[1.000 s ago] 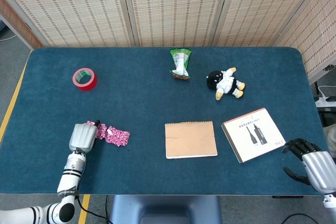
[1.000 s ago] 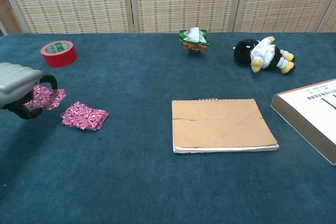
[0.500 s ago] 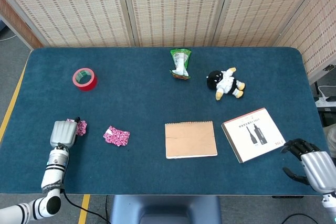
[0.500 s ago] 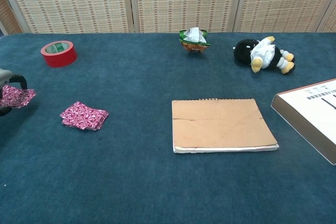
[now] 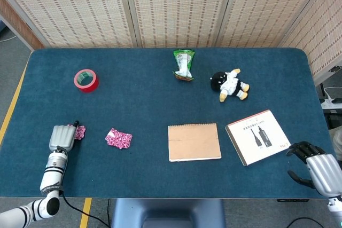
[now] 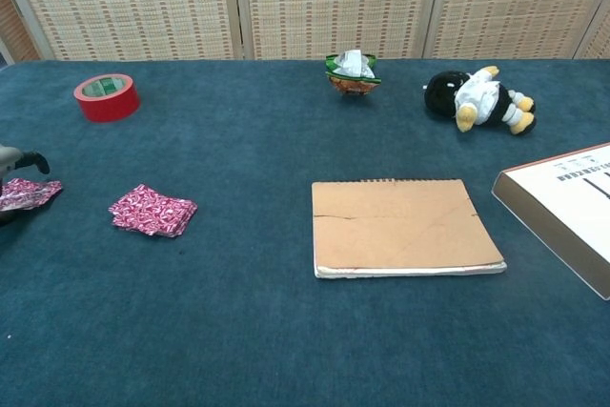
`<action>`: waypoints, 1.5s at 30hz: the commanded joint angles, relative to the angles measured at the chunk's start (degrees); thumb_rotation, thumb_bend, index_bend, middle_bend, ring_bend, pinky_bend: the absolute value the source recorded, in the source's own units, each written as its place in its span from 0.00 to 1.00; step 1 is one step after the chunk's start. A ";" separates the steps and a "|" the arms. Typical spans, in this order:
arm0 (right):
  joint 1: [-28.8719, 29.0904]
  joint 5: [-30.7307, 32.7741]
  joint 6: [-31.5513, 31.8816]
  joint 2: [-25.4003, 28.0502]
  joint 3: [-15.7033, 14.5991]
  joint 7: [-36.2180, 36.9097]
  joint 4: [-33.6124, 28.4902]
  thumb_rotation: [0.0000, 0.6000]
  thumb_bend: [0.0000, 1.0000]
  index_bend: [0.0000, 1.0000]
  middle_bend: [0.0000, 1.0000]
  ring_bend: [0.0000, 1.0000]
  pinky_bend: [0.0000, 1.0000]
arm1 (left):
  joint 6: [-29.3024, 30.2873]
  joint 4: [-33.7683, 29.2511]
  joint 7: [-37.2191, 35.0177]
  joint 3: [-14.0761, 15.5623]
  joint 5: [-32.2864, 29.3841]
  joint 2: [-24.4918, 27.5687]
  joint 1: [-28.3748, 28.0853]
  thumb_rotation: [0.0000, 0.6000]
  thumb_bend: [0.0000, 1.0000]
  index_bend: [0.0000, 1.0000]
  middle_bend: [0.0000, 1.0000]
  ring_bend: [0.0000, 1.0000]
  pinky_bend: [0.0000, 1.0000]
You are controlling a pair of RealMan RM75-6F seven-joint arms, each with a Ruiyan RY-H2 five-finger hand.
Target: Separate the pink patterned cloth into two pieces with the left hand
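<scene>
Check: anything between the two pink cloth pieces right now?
Nothing. Head view shows bare blue table between the piece in the left hand and the piece lying flat.

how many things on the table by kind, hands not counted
pink patterned cloth pieces: 2
red tape roll: 1
green snack packet: 1
plush toy: 1
brown notebook: 1
white box: 1
total: 7
</scene>
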 commanded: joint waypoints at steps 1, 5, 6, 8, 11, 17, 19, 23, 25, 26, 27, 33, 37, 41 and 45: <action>0.00 0.02 0.03 -0.03 0.03 -0.02 0.00 1.00 0.12 0.43 0.31 0.24 0.38 | -0.16 -0.19 0.57 -0.18 -0.44 -0.05 0.07 1.00 0.37 0.16 1.00 1.00 1.00; 0.01 0.06 -0.01 -0.01 0.04 -0.02 -0.03 1.00 0.12 0.43 0.31 0.24 0.38 | -0.03 -1.83 1.90 -0.24 -1.03 0.58 0.22 1.00 0.37 0.13 1.00 1.00 1.00; 0.02 0.05 -0.03 0.00 0.04 0.00 -0.02 1.00 0.12 0.43 0.31 0.24 0.38 | 0.13 -2.64 2.42 -0.14 -1.10 0.94 0.28 1.00 0.37 0.13 1.00 1.00 1.00; 0.07 0.05 -0.08 0.02 0.04 0.04 -0.03 1.00 0.12 0.43 0.31 0.24 0.38 | 0.53 -5.44 3.95 0.11 -1.55 2.18 0.42 1.00 0.38 0.12 1.00 1.00 1.00; 0.08 0.04 -0.12 -0.02 0.03 -0.01 -0.03 1.00 0.12 0.43 0.31 0.24 0.38 | 1.39 -10.82 5.91 0.49 -1.70 4.29 0.46 1.00 0.38 0.12 1.00 1.00 1.00; 0.06 -0.05 -0.15 -0.07 -0.05 -0.19 -0.04 1.00 0.12 0.43 0.31 0.24 0.38 | 3.67 -17.96 4.54 1.58 4.73 5.51 0.24 1.00 0.37 0.15 1.00 1.00 1.00; 0.06 -0.04 -0.16 -0.06 -0.06 -0.20 -0.06 1.00 0.12 0.43 0.31 0.24 0.38 | 4.09 -18.34 4.40 1.95 6.57 4.65 -0.01 1.00 0.37 0.16 1.00 1.00 1.00; 0.09 0.01 -0.16 0.03 -0.02 -0.05 -0.05 1.00 0.12 0.43 0.31 0.24 0.38 | 3.70 -17.83 4.94 2.00 7.50 2.45 -0.79 1.00 0.37 0.16 1.00 1.00 1.00; 0.11 0.04 -0.18 0.09 -0.01 0.07 -0.05 1.00 0.12 0.43 0.31 0.24 0.38 | 3.46 -16.92 5.56 2.08 7.80 1.04 -1.24 1.00 0.37 0.16 1.00 1.00 1.00; 0.12 0.03 -0.18 0.13 -0.01 0.12 -0.05 1.00 0.12 0.43 0.31 0.24 0.38 | 3.30 -16.46 5.90 2.11 7.80 0.44 -1.43 1.00 0.37 0.17 1.00 1.00 1.00; 0.12 0.01 -0.16 0.17 -0.02 0.21 -0.05 1.00 0.12 0.43 0.31 0.24 0.38 | 3.06 -15.90 6.29 2.12 7.76 -0.31 -1.68 1.00 0.37 0.17 1.00 1.00 1.00; 0.05 -0.06 0.06 0.28 -0.02 0.56 0.01 1.00 0.12 0.43 0.31 0.24 0.38 | 2.18 -13.20 6.93 1.46 6.96 -3.02 -2.58 1.00 0.37 0.18 1.00 1.00 1.00; 0.12 0.04 -0.07 0.29 0.02 0.62 0.01 1.00 0.12 0.43 0.31 0.24 0.38 | 2.16 -12.70 7.34 0.91 6.52 -3.57 -2.98 1.00 0.37 0.19 1.00 1.00 1.00; 0.18 0.02 -0.27 0.34 -0.04 0.48 -0.07 1.00 0.12 0.43 0.31 0.24 0.38 | 2.20 -13.34 7.88 0.59 6.08 -3.44 -3.26 1.00 0.37 0.19 1.00 1.00 1.00; 0.15 0.04 -0.20 0.29 -0.03 0.42 -0.08 1.00 0.12 0.44 0.31 0.24 0.38 | 2.17 -13.79 8.51 0.63 5.70 -3.48 -3.45 1.00 0.37 0.19 1.00 1.00 1.00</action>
